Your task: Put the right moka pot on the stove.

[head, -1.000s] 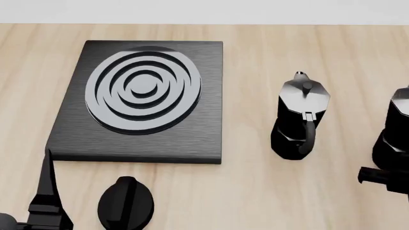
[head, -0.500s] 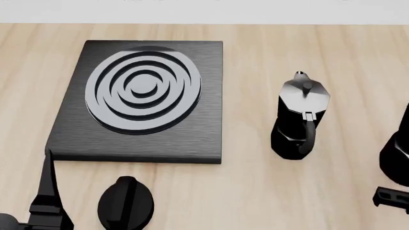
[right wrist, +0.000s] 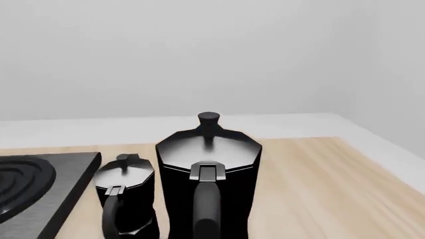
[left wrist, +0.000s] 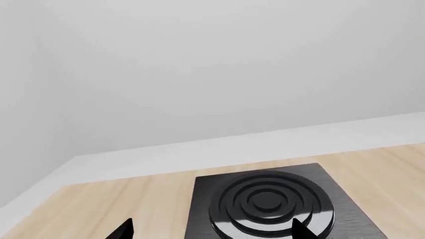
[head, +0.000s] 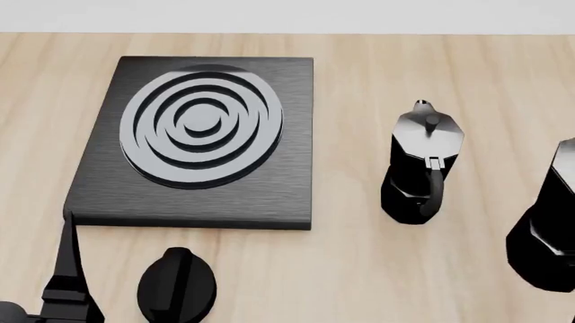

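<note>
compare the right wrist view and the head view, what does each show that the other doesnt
Only the right wrist view shows the right pot's whole lid, knob and handle, plus the back wall. Only the head view shows the whole stove, the round knob and the left gripper. Both show the left pot, a stove edge and the wooden table.

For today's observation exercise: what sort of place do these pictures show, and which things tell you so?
Probably a simulated kitchen counter: a stove with a ring burner lies on a wooden countertop, and one moka pot stands beside it, with another held up by the right gripper.
</note>
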`<state>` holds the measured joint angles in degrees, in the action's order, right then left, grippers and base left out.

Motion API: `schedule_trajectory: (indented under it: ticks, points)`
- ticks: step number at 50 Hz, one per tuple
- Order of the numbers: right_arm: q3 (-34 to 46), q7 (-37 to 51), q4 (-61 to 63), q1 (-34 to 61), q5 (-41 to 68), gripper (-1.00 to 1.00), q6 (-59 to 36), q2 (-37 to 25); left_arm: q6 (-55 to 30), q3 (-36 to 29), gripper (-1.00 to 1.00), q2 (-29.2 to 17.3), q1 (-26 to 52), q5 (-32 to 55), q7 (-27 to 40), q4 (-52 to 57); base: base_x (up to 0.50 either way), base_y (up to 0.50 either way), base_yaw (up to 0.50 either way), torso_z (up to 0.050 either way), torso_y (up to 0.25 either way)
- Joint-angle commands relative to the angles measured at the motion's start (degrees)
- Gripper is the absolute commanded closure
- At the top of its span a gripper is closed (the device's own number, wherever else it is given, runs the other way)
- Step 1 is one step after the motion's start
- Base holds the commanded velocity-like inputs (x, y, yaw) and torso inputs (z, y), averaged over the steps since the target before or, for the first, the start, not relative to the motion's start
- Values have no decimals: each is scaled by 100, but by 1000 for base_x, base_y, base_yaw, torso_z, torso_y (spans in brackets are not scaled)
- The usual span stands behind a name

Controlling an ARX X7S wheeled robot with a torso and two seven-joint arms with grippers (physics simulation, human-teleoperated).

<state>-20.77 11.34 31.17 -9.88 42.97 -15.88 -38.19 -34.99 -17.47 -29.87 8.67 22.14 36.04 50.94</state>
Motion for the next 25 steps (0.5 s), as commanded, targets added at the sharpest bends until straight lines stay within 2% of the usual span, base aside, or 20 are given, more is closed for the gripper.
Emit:
schedule_trajectory:
  ticks: [1,25]
  points:
    - [-152,-165,633,-474,-152,100,201,70,0,-6,-100,-8,7,16,22,1,0,0,0,0,0]
    - [529,-369,1317,-398,-165,100,47,-59,23,4,-100,-34,3,66,56,14,0,0,0,0,1]
